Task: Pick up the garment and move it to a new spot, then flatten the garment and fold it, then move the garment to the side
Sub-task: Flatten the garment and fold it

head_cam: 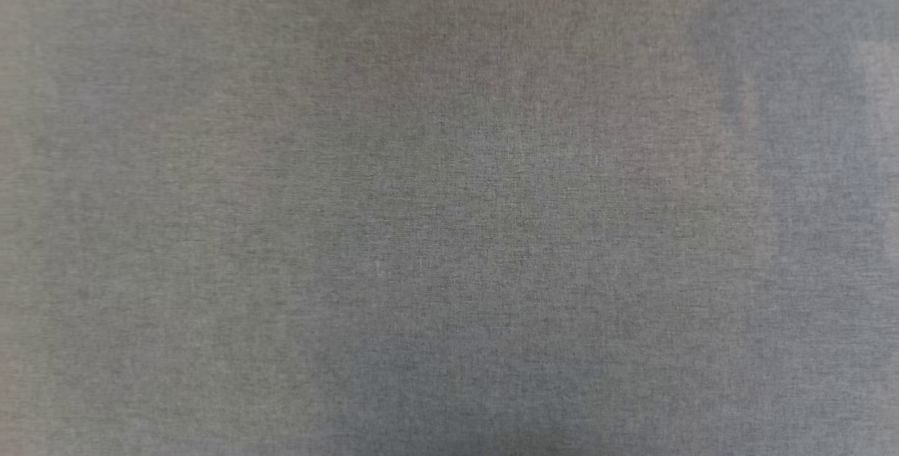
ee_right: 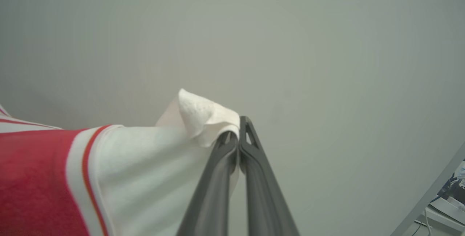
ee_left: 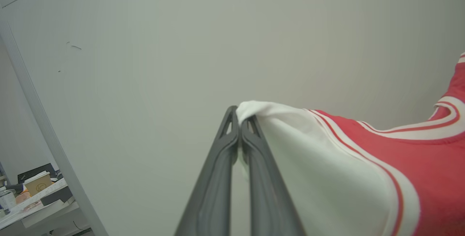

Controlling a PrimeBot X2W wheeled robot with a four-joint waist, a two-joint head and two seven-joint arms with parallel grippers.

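Soft knit shirt, light and limp, hangs in the air off both tips. Left fingers are clamped on a white sleeve edge, right fingers likewise. Pinches look shallow and may slip. Seams or trim should hold better.

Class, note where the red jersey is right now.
The jersey is held between both shut grippers: the left gripper pinches white sleeve cloth in the left wrist view, the right gripper likewise in the right wrist view.
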